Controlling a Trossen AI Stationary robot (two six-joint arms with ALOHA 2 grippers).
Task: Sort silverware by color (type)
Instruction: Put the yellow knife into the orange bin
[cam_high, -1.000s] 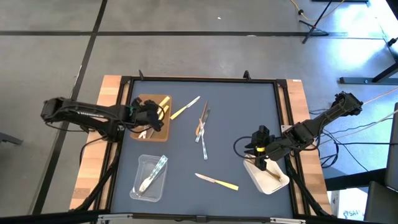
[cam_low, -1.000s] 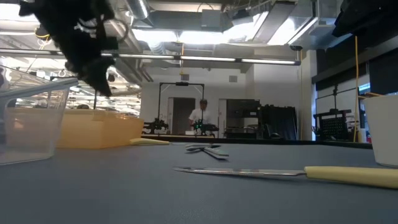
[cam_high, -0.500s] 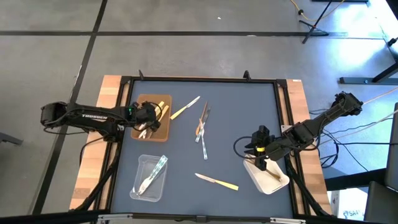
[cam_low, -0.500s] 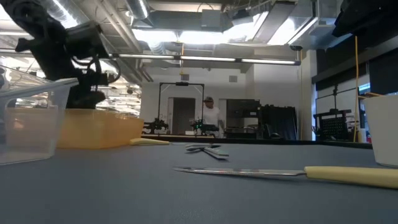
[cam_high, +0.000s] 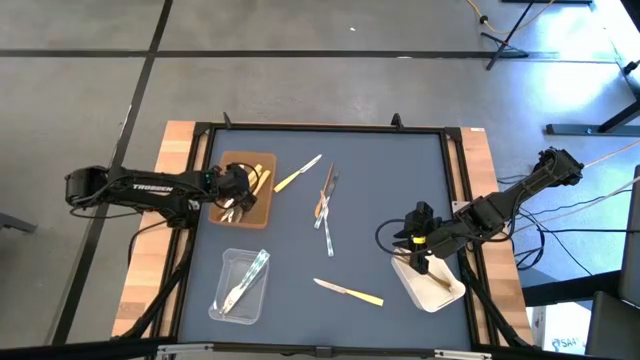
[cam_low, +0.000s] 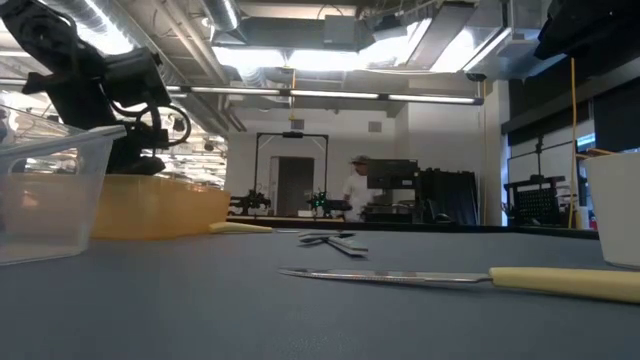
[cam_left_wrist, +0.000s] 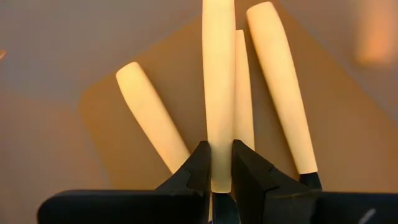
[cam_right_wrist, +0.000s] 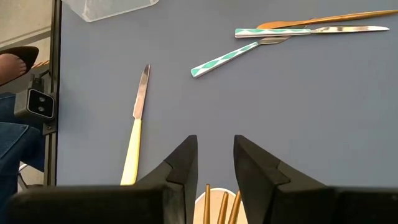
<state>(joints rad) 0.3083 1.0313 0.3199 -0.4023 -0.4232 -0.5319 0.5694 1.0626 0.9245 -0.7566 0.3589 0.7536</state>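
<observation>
My left gripper (cam_high: 236, 196) reaches down into the brown tray (cam_high: 262, 212) at the table's far left and is shut on a pale yellow-handled utensil (cam_left_wrist: 217, 74). Three more yellow handles (cam_left_wrist: 273, 74) lie in that tray. My right gripper (cam_high: 418, 262) hangs open over the white tray (cam_high: 440, 295) at the near right, where tan utensils (cam_right_wrist: 215, 205) lie. On the mat lie a yellow-handled knife (cam_high: 350, 292), another yellow one (cam_high: 298, 173) and a cluster of green-patterned and tan utensils (cam_high: 325, 205). My left gripper pinches the yellow handle (cam_left_wrist: 217, 163) between its two fingers, close to the handle's nearer end. The fingers slant down from the table's left side, and the handle runs straight on from them. It sits over the other handles in the brown tray; whether it rests on them I cannot tell.
A clear tray (cam_high: 240, 285) with clear-greenish utensils stands at the near left. In the low view it (cam_low: 50, 200) rises in front of the brown tray (cam_low: 160, 205). A person walks in the room far behind the table.
My left gripper has sunk toward the brown tray with the yellow utensil, swinging a little toward the table's left edge, and has stayed shut on it. In the low view it has dropped from the picture's top to just behind the clear tray.
</observation>
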